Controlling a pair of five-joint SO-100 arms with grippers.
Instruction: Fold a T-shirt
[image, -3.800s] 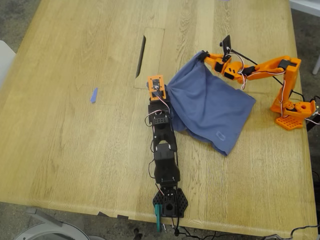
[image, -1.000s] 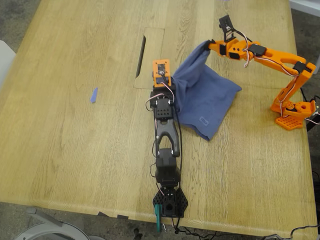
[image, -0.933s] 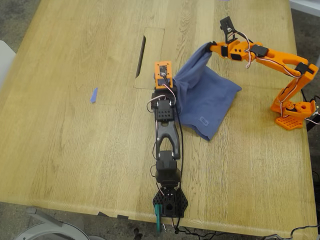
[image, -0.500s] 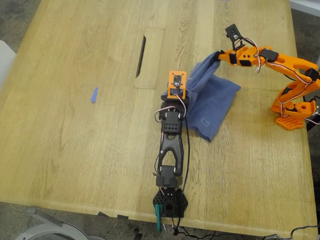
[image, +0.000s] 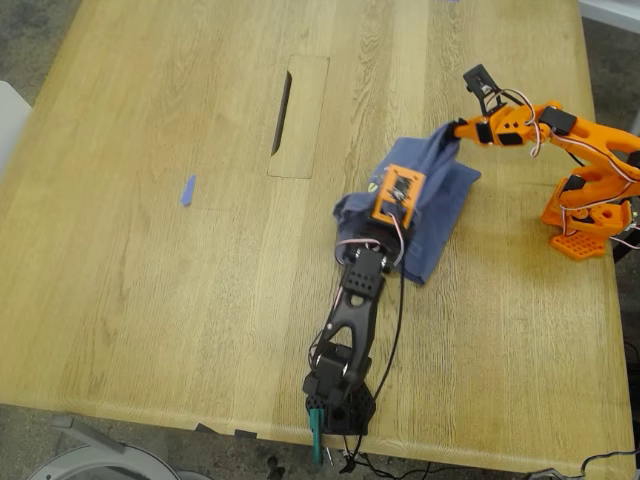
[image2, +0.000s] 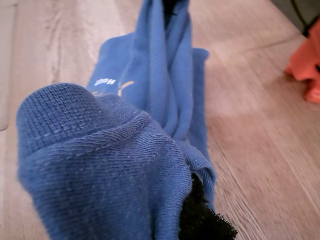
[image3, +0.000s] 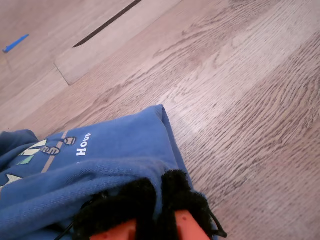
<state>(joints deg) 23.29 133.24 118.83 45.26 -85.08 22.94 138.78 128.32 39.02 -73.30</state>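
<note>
Both arms swung toward exterior view's right; first end effector (image: 388, 178) and second end effector (image: 450, 130) each clamp T-shirt (image: 440, 195), bunched on counter (image: 150, 280).

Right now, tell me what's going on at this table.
Two arms are folding a slate-blue cotton T-shirt on the wooden table. My first gripper, on the black arm, and my second gripper, on the orange arm, each pinch an edge, holding it raised over the part lying flat. The fold is not yet laid down.
</note>
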